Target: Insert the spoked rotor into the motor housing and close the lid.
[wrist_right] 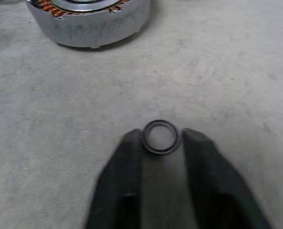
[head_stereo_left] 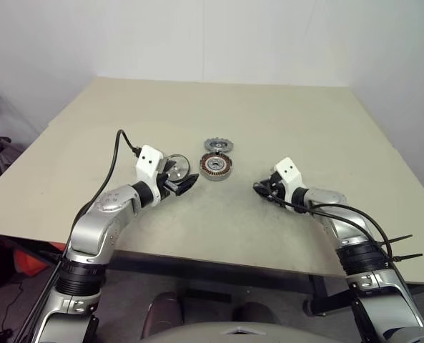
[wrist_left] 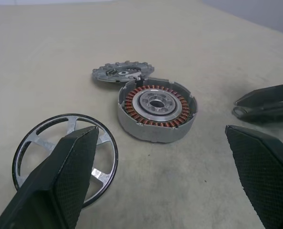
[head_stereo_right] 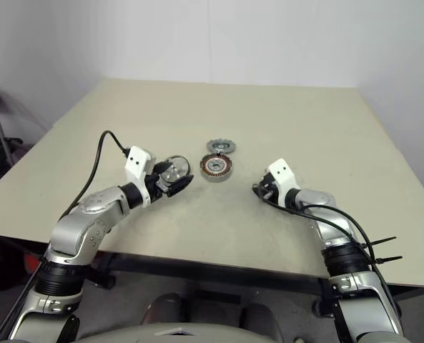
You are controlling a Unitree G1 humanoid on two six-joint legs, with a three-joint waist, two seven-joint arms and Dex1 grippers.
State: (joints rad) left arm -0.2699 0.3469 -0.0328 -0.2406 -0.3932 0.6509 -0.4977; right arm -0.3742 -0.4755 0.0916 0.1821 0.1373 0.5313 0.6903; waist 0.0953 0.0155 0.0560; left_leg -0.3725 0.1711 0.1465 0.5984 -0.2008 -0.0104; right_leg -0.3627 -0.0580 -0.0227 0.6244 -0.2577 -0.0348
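**Inspector:** Right gripper (wrist_right: pixel 161 138) first. Its fingertips sit on either side of a small dark ring (wrist_right: pixel 160 137) lying on the table (head_stereo_left: pixel 283 107), and the jaws are pinched in on that ring. In the head views this gripper (head_stereo_left: pixel 263 190) sits right of centre, low on the tabletop.

**Clerk:** And the left gripper?

**Inspector:** Left gripper (wrist_left: pixel 174 157) stands with its jaws wide apart and nothing between them. One finger (wrist_left: pixel 67 176) overlaps the spoked rotor (wrist_left: pixel 50 152) in the wrist picture; whether it touches, I cannot tell. In the head view the rotor (head_stereo_right: pixel 174 170) appears at that gripper's tips, left of centre.

**Clerk:** Where is the motor housing?

**Inspector:** Motor housing (head_stereo_left: pixel 216 166) sits at the centre of the frame, between the two grippers, copper windings facing up, uncovered.

**Clerk:** The lid?

**Inspector:** Lid (head_stereo_left: pixel 219 145) lies just above the housing in the frame. From the left wrist its rim (wrist_left: pixel 123 73) looks to meet the housing's far edge.
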